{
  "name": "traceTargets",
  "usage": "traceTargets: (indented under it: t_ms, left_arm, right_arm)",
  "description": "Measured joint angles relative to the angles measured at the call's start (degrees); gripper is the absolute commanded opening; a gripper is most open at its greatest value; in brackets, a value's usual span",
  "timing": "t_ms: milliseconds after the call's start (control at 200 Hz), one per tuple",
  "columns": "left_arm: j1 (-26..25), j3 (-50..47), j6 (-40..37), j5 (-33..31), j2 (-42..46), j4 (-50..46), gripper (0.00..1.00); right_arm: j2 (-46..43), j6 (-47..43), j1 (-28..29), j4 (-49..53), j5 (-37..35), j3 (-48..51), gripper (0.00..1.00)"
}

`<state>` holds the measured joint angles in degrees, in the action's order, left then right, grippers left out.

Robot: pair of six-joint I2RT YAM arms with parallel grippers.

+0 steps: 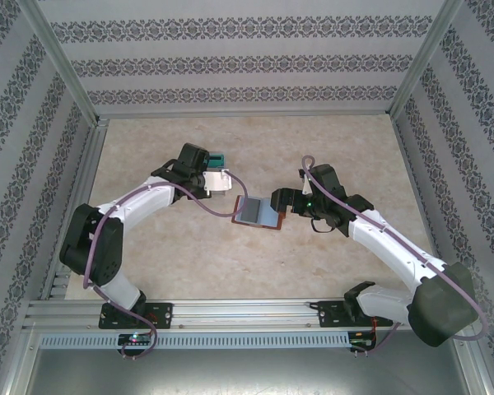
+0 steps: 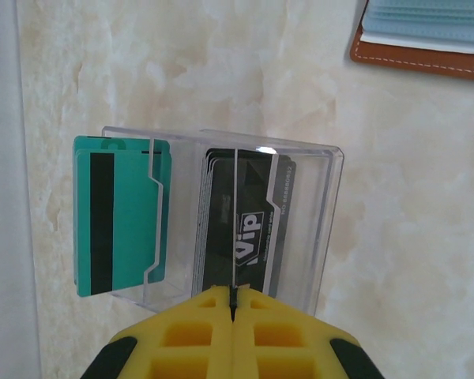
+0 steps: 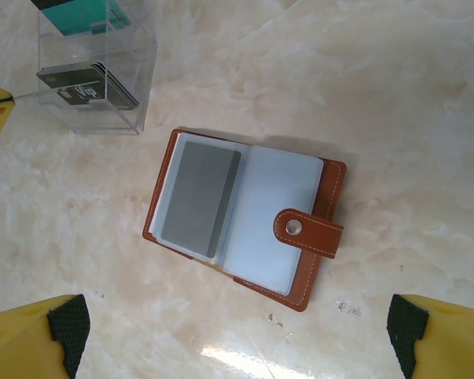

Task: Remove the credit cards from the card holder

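Pale marble-look table (image 1: 189, 263) stands between patterned walls. On it, the left pincer (image 2: 233, 304) is clenched, its yellow fingers pressed together at the near edge of a clear box (image 2: 330, 205). A thin line runs from between the tips into the box, and I cannot tell if it is a card or the box's middle wall. Teal cards (image 2: 118, 213) stand in one half of the box and black cards (image 2: 249, 229) in the other. The right pincer (image 3: 237, 339) is released, spread wide and holding nothing, above the card holder (image 3: 245, 217). The card holder lies open and flat on the table, near the box but not touching it. It has a grey card (image 3: 199, 197) in one clear pocket, and its snap strap (image 3: 308, 230) is folded over the other page.
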<state>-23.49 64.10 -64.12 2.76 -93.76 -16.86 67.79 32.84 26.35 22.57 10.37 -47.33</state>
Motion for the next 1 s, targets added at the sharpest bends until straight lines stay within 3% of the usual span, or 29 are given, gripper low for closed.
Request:
traceTargets:
  t_ms: [999]
  left_arm:
    - [2.23,0.68,0.22,1.46,-3.82,0.17,0.03]
  right_arm:
    - [3.85,0.02,-0.35,-0.04,0.07,0.0,0.98]
